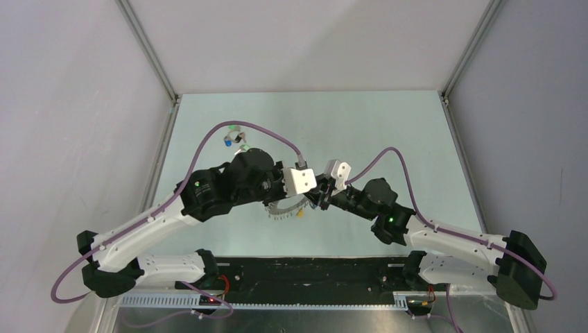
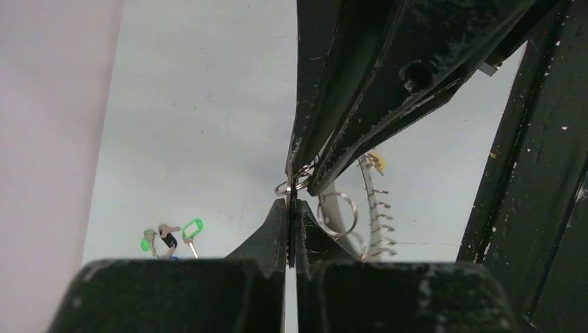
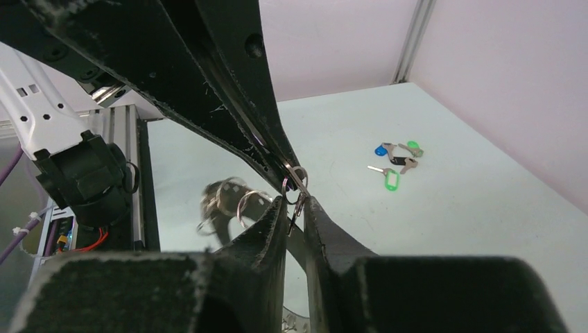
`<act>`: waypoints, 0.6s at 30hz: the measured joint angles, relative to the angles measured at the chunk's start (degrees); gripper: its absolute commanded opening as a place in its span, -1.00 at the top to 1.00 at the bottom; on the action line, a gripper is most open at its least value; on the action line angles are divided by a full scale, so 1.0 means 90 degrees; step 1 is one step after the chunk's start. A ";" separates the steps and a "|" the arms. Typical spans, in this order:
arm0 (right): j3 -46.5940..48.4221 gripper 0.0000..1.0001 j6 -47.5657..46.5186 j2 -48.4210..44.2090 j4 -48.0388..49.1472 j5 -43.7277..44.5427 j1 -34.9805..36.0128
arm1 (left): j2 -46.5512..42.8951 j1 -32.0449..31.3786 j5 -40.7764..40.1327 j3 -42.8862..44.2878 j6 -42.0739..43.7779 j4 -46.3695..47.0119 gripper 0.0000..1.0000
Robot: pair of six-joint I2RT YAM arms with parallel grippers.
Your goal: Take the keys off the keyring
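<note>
The pale green table carried both arms, the left arm and the right arm, each bent inward so that their tips met over its middle. The left gripper had its fingers pressed together with only a hairline slit between them, pinching a small wire loop at their tips. The right gripper came at the same spot from the opposite side. Its fingers were closed to a narrow gap on a thin silver piece hanging from that loop; whether this was a key blade or wire could not be told.

The keyring hung in the air just below the left gripper, above the table's centre. In the left wrist view its grey rim showed edge-on, fringed with wire loops, a yellow tag at its far end.

Several keys lay well apart from it toward the far left of the table, loosely clustered, with green, blue and black tags.
</note>
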 measured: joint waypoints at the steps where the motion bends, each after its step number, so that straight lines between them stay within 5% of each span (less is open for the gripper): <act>1: 0.0007 0.74 0.0000 -0.0010 -0.0034 0.0007 0.0000 | 0.0000 0.0000 -0.0017 0.0005 -0.0005 -0.0024 1.00; 5: 0.0032 1.00 -0.0034 -0.0121 -0.0204 0.0046 0.0000 | 0.0002 -0.0019 -0.0032 0.0046 -0.0034 -0.0061 1.00; 18: 0.0068 1.00 -0.0019 -0.0658 -0.0712 0.0117 0.0002 | 0.0019 -0.0058 -0.0180 0.0233 -0.0172 -0.0141 1.00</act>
